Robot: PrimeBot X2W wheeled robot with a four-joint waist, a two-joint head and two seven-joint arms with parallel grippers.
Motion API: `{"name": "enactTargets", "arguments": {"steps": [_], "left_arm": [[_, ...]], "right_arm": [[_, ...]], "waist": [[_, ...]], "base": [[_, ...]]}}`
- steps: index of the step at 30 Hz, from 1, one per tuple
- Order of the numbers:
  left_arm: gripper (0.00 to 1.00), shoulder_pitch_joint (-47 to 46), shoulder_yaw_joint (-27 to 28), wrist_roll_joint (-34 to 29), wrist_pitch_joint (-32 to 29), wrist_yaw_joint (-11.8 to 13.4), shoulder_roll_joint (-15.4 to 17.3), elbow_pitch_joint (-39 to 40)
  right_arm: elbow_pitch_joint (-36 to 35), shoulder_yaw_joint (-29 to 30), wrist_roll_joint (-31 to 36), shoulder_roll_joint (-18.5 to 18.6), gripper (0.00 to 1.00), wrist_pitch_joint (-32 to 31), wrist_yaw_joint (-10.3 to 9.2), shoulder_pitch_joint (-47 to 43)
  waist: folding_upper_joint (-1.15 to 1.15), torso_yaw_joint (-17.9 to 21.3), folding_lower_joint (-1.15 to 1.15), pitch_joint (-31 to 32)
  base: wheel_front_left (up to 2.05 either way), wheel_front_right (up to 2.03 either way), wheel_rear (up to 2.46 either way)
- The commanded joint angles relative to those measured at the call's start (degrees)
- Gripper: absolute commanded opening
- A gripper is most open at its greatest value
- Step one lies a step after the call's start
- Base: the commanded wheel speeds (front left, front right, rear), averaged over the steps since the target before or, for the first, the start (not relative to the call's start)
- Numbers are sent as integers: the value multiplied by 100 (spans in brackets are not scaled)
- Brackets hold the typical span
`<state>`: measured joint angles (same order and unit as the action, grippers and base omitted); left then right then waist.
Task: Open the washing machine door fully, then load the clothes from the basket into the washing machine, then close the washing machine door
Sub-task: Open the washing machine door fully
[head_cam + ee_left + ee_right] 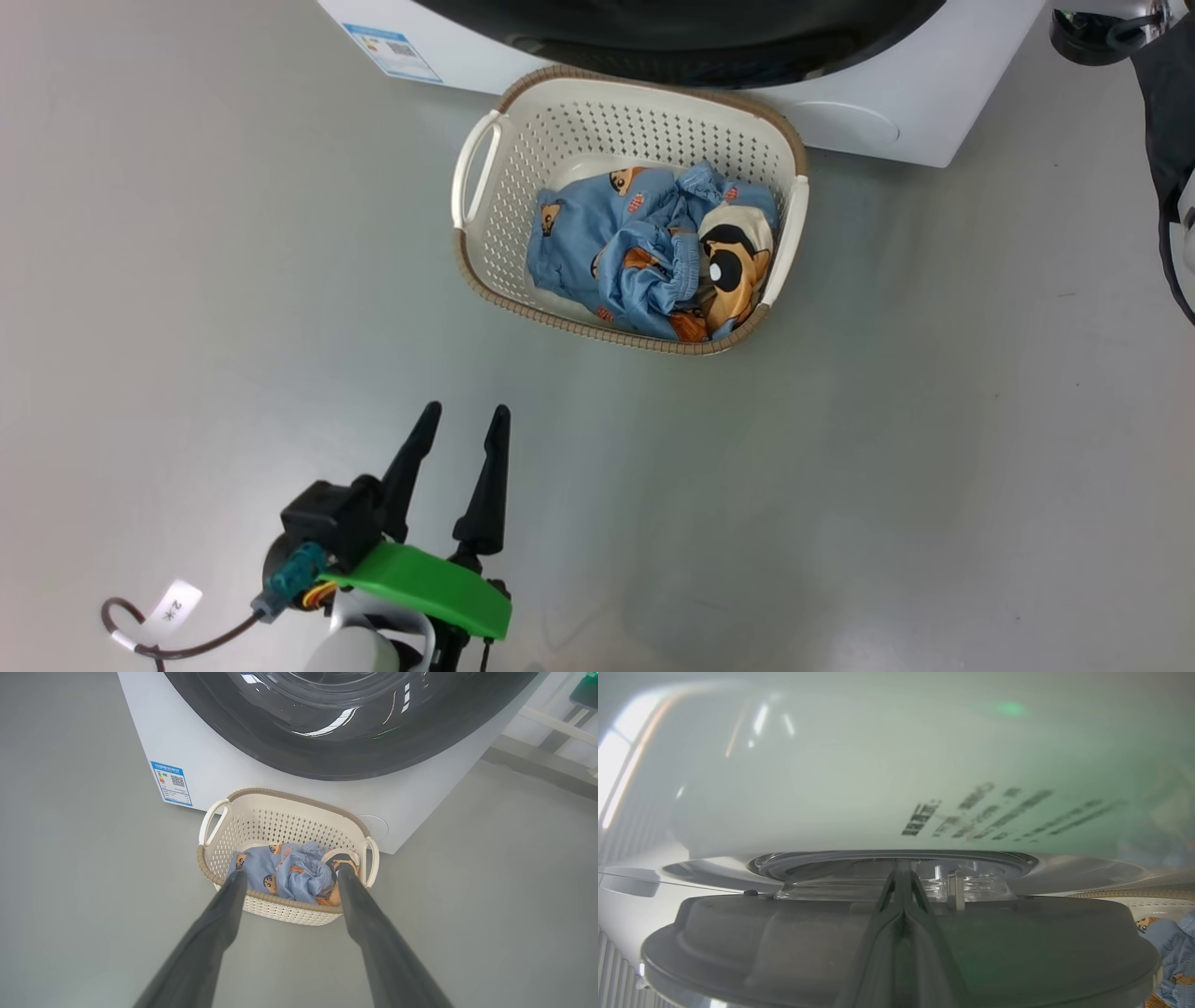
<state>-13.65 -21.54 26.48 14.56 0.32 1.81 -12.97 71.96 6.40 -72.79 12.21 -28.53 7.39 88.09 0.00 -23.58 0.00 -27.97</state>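
Left pincer [467, 408] is held wide open, empty, right pincer [901, 873] shut on the edge of the washing machine door [784, 942], clothes [616, 252] heaped in the basket [644, 80]; door could be lost if tips slip.

I see a smooth grey floor [187, 280] all round, evenly lit and with a dull sheen. In the head view a paler patch of reflected light [840, 635] lies on it at the lower right, with a faint scuff [1064, 296] further up. In the left wrist view, pale rails [556, 724] cross the top right corner, above a darker grey strip [537, 765] at the floor's edge.
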Motion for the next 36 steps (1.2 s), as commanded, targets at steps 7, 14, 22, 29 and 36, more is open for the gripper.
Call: {"name": "enactTargets", "arguments": {"steps": [7,14,22,29,36], "left_arm": [[100,-108,182,-7,44,44,107,131],[100,-94,224,-49,44,44,107,107],[100,-21,281,-133,44,45,107,70],[100,47,312,-228,44,31,107,65],[100,123,300,-286,44,30,107,47]], "right_arm": [[-88,-60,-160,-347,0,-388,10,-32],[-20,-68,-190,-354,0,-615,10,-215],[-6,-77,-267,-452,0,-962,10,-587],[3,-224,-177,-546,0,-1152,10,-917],[-26,-282,-193,-666,0,-1306,10,-1246]], "waist": [[0,33,0,51],[0,71,0,145],[0,151,0,387],[0,229,0,590],[0,286,0,792]], "base": [[0,0,0],[0,0,0],[0,0,0],[0,0,0],[0,0,0]]}}
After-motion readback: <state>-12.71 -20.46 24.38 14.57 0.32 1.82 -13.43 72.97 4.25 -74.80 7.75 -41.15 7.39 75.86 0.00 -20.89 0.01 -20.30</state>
